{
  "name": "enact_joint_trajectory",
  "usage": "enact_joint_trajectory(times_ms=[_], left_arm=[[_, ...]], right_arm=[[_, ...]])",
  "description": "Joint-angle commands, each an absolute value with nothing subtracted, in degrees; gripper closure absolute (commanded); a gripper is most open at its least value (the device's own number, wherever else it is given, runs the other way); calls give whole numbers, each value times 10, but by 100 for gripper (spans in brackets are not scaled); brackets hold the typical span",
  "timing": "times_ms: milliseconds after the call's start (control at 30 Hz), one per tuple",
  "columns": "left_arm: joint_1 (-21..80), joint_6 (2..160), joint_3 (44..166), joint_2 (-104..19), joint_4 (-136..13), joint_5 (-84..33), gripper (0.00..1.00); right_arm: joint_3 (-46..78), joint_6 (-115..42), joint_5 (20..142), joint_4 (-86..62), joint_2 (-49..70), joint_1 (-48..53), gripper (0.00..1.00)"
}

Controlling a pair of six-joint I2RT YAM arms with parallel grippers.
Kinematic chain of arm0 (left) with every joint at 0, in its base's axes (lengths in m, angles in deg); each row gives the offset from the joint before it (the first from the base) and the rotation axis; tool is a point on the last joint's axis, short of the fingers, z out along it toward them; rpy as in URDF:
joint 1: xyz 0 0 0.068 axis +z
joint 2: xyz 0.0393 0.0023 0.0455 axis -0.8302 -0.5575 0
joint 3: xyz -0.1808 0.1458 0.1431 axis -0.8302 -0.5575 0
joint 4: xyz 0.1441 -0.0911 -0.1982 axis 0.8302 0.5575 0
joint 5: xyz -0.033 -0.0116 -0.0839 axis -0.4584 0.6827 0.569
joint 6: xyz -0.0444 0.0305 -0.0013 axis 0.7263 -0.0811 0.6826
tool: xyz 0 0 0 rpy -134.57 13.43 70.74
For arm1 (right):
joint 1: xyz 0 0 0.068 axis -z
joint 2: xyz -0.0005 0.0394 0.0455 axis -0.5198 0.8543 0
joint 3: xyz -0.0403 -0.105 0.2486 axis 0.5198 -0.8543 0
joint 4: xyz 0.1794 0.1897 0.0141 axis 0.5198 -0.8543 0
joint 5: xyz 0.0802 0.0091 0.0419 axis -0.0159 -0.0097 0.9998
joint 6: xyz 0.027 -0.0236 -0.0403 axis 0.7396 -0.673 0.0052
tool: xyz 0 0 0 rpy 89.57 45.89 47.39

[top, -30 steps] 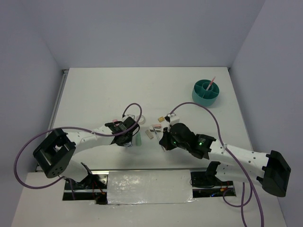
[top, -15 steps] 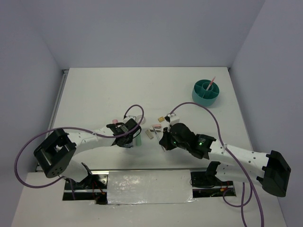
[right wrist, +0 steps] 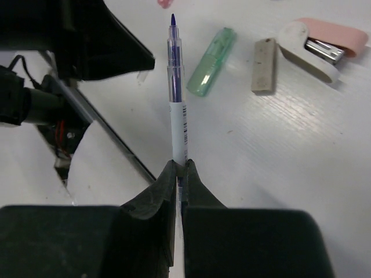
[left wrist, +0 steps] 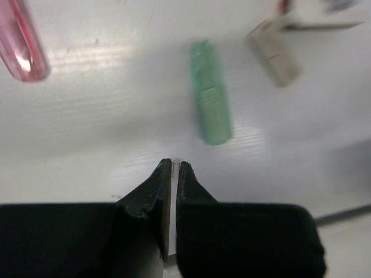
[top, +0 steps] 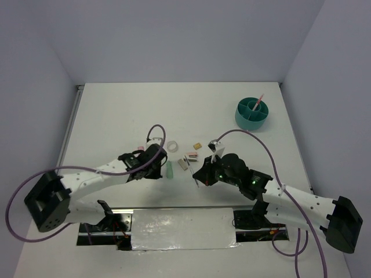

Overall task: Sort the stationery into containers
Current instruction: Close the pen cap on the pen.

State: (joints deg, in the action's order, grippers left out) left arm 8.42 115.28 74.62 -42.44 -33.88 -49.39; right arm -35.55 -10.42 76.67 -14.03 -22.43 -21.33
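1. The right gripper (right wrist: 179,168) is pinching a clear-and-white pen (right wrist: 177,104) by its back end. Its fingers are pressing tight on the barrel, and the purple tip is pointing away toward the left arm.
2. Under that raised pen, three items are lying in a loose row on the white table (top: 116,116). They are the mint-green stub (right wrist: 211,62), a grey block (right wrist: 264,58) and a pink-and-white stapler (right wrist: 322,49).
3. The left gripper (left wrist: 175,168) is hovering low over the table. Its fingers are pressing almost together, leaving only a thin slit between them.
4. A tiny clear nub (left wrist: 177,160) is showing right at the left fingertips, too small to identify.
5. In the left wrist view the green stub is lying flat just ahead of those tips, not touching them. The pink stub (left wrist: 20,40) is lying off to one side, and the grey block is sitting on the other.
6. From above, the white tape ring (top: 171,145) is lying flat just beyond the green stub. A small tan block (top: 197,145) is sitting near the stapler.
7. The teal organiser (top: 246,121) is sitting well apart from the cluster, at the far right of the table. A thin pink pen (top: 258,100) is standing tilted inside it, though I cannot tell which compartment.
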Motion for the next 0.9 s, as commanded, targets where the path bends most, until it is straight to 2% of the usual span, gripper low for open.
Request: enact_joint_trajectory(times_ms=[0, 133, 300, 733, 867], left_arm=[[83, 1177, 778, -315, -396, -502, 100], [85, 1185, 786, -218, -468, -523, 100], [86, 1205, 738, -132, -607, -524, 100], [87, 1197, 682, -36, -771, -465, 100], [87, 1206, 673, -30, -782, -449, 100]], right_arm=[[-363, -94, 821, -30, -236, -213, 100], [-380, -78, 830, 29, -252, -219, 100], [-414, -72, 829, 148, -278, -243, 100], [-364, -124, 789, 168, -244, -321, 100], [-361, -137, 737, 156, -255, -341, 100]])
